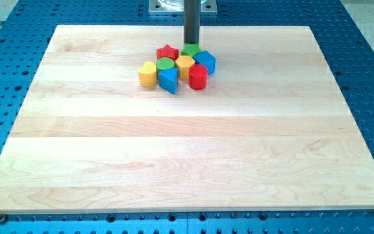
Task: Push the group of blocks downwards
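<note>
A tight group of blocks sits near the top middle of the wooden board (187, 162). It holds a red star (167, 52), a green block (190, 50) partly hidden behind the rod, a blue cube (205, 62), a yellow hexagon (185, 65), a green cylinder (165, 64), a yellow heart (148, 74), a blue triangle (168, 80) and a red cylinder (198, 77). My tip (191, 43) stands at the top edge of the group, touching or nearly touching the green block, between the red star and the blue cube.
The board lies on a blue perforated table (369, 71). The arm's grey base (182, 6) shows at the view's top edge above the group.
</note>
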You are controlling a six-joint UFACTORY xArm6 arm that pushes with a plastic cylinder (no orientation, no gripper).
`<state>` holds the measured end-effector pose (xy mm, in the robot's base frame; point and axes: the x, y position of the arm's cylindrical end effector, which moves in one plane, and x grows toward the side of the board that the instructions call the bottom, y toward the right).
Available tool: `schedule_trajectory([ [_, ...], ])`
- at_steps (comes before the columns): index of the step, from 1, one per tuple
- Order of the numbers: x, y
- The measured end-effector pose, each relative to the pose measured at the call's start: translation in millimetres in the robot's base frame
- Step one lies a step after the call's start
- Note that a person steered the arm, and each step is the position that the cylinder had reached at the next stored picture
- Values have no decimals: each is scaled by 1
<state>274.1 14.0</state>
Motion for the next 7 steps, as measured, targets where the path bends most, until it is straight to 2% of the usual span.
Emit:
schedule_trajectory([
  [4, -2, 6],
  [5, 30, 32],
  [6, 78, 17],
  [7, 108, 65],
])
